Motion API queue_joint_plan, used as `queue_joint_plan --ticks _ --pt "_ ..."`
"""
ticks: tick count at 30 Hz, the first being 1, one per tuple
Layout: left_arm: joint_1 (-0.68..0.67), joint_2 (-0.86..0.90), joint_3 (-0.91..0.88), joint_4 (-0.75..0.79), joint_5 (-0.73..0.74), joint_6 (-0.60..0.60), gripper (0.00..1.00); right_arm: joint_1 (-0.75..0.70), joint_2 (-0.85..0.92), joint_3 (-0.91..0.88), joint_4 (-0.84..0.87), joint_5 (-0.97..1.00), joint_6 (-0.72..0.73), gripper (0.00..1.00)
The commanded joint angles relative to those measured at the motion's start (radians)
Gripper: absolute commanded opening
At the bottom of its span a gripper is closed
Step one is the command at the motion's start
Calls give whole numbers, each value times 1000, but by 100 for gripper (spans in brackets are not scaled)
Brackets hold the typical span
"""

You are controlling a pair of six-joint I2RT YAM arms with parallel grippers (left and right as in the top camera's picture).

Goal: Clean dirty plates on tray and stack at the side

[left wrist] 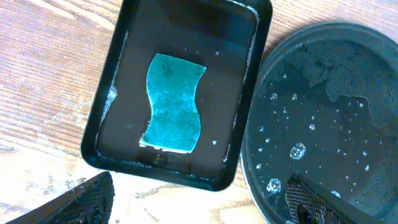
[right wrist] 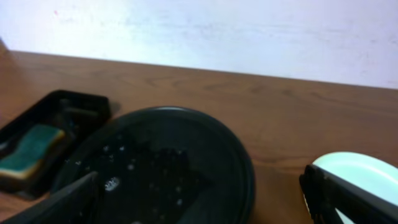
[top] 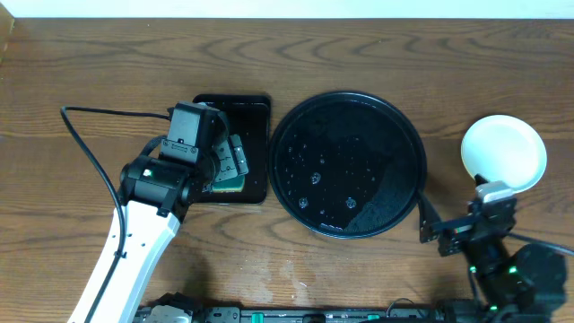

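Left jaws wide, empty, over green sponge (left wrist: 173,102) in small tray (left wrist: 98,124), right jaws wide, empty, pale plate (top: 503,152) just ahead on the desk (top: 90,72), wet black round tray (top: 348,164) between both pairs of jaws.

The left gripper (top: 235,163) covers most of the sponge (top: 226,186) (overhead) — how many plates (top: 503,152) is unclear.

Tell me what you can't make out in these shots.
1. Plate count at the right: overhead shows only the top plate; the right wrist view cuts it off at the frame edge, partly behind the right claw.
2. Sponge: in the overhead view, mostly hidden under the left claw.
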Motion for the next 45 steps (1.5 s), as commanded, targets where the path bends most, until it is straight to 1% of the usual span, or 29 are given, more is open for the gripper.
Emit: queue_joint_plan --ticks 1,6,11,16,45 --pt "2 -2 27 -1 -2 10 88 10 -93 -127 63 50 -18 99" --pt "2 -2 27 -1 -2 10 89 10 -242 -316 163 50 -18 99" --pt "2 -2 27 -1 -2 10 88 10 -243 -432 307 49 -18 99" --pt "2 -2 27 -1 -2 10 89 10 -243 -520 496 51 -18 99" --pt "2 -2 27 -1 -2 10 88 10 -242 -520 477 49 -18 99"
